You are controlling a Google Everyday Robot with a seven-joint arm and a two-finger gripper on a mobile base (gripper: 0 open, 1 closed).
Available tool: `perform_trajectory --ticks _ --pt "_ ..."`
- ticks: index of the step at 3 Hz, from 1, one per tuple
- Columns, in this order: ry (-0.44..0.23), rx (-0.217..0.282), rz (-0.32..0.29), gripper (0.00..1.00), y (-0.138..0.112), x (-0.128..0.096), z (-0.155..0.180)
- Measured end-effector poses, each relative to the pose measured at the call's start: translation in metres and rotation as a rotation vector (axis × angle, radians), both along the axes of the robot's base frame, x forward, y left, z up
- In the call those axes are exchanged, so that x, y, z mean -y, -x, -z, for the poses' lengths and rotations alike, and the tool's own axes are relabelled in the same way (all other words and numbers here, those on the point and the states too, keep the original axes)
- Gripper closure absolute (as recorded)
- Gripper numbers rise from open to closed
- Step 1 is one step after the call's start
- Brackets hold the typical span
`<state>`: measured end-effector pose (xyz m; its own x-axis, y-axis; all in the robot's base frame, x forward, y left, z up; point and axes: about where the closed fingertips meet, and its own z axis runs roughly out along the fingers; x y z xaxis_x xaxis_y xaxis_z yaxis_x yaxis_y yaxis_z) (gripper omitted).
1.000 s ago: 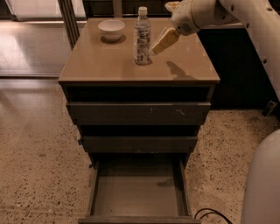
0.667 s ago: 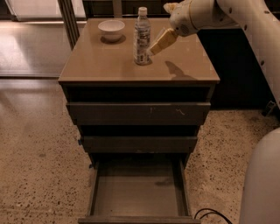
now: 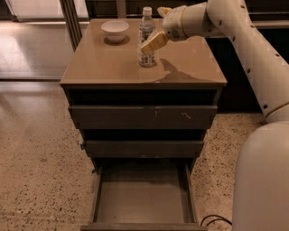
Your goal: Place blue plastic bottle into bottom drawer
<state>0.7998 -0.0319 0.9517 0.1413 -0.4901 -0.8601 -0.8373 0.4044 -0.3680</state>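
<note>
The blue plastic bottle [image 3: 146,22], clear with a white cap and pale label, stands upright on the cabinet top [image 3: 104,65] near its back middle. My gripper [image 3: 158,27] reaches in from the right at bottle height and is open. Its near finger [image 3: 153,42] crosses in front of the bottle's lower half, and the far finger [image 3: 163,10] shows behind, to the bottle's right. The bottom drawer [image 3: 144,198] is pulled out at floor level, with a bare grey floor inside. The two drawers above it are shut.
A white bowl [image 3: 114,30] sits on the cabinet top, back left of the bottle. My arm [image 3: 253,49] and pale base [image 3: 262,180] fill the right side. A black cable [image 3: 216,220] lies on the speckled floor right of the open drawer.
My gripper has moved left toward the bottle; its near finger now overlaps the bottle's lower half. The bottle, bowl and drawers have not moved.
</note>
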Motion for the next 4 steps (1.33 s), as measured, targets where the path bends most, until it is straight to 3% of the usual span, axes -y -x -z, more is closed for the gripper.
perform_trajectory --ticks 1,3,4 --pt "-0.041 -0.01 0.024 0.0 -0.02 -0.018 0.007" --pt "-0.047 -0.002 0.016 0.0 -0.041 -0.03 0.017" --pt "-0.05 0.002 0.018 0.27 -0.042 -0.029 0.014"
